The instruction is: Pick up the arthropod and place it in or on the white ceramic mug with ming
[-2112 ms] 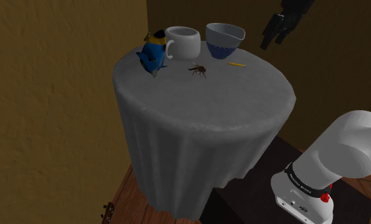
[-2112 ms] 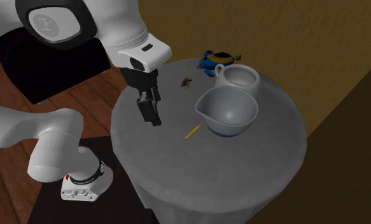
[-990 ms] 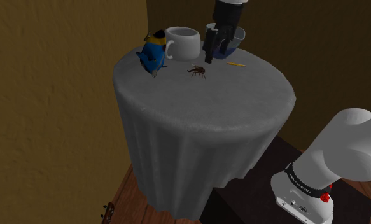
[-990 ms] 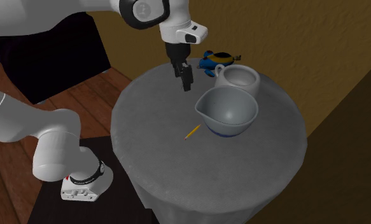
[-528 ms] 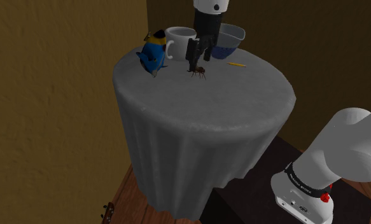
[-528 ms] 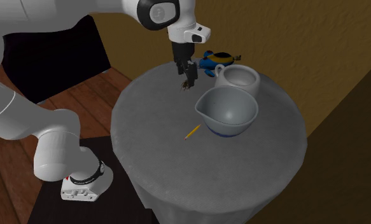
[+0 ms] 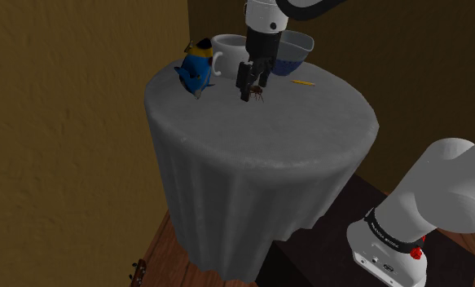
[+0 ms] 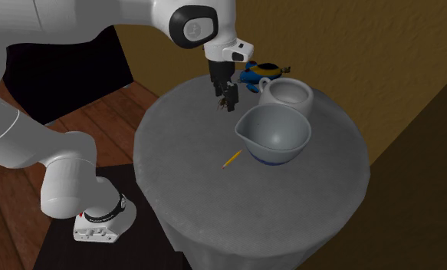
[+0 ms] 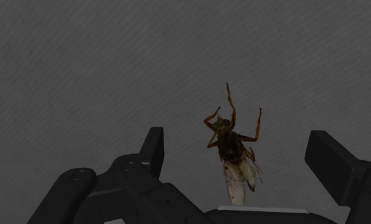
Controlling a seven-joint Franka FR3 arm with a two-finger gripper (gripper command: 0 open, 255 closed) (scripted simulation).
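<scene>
End effector [image 9: 238, 141], wide open and holding nothing, straddles the insect [image 9: 233, 156] so it can close; mug [image 7: 227, 47] stands at its eleven o'clock.

Dim, even light, soft shading along folds of the grey tablecloth [image 7: 252, 196], murkiest in the wrist view.

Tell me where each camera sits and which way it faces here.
Shoulder view: beside the stand, looking down over the round table; arm base lower right, gripper above the insect.
Second exterior view: high beside the table, looking down across the bowl; arm base lower left.
Wrist view: on the hand, facing the tabletop; open fingers flank the insect, untouched.
Both exterior views share the mug, gripper and insect.
</scene>
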